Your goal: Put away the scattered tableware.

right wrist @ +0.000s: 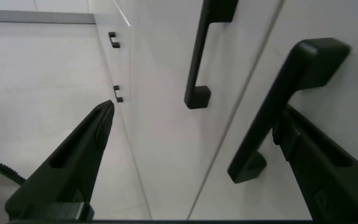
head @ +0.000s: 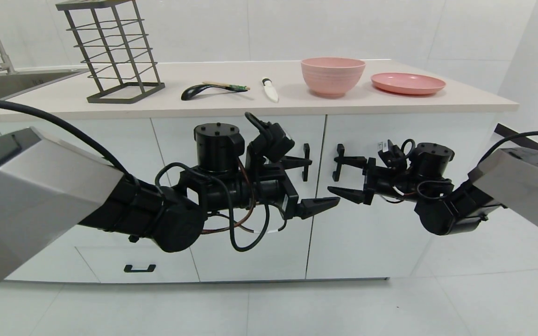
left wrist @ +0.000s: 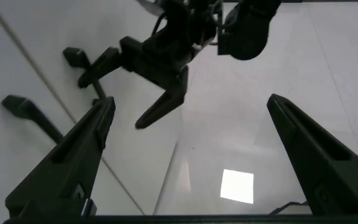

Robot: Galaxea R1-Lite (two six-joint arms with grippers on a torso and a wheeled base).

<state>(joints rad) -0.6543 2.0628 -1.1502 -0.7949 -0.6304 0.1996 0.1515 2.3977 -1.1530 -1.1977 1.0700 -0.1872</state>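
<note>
Tableware lies strung along the pale, matte bench (head: 465, 103) in the head view. A deep pink bowl (head: 333, 76) with faint ribbing stands beside a shallow pink plate (head: 408, 83) near the robot's right end. Toward the middle are a slim white utensil (head: 270, 89), a glossy black spoon (head: 203, 90) and a thin wooden stick (head: 226, 85) lying over the spoon's handle. An open black wire rack (head: 115, 51) stands upright near the steel sink (head: 12, 81). Below the bench edge, the left tool (head: 318, 183) and the right tool (head: 339, 176) face each other before the smooth white cabinet doors (head: 367, 210), both spread wide and holding nothing.

From the left wrist, that tool's two tapered black fingers (left wrist: 73, 155) stand far apart over shiny floor tile (left wrist: 247, 112), with the right tool farther off, equally agape and bare.

From the right wrist, its wedge-shaped fingers are parted around nothing, close to two squared black bar handles (right wrist: 207, 50) on the cabinet front.
</note>
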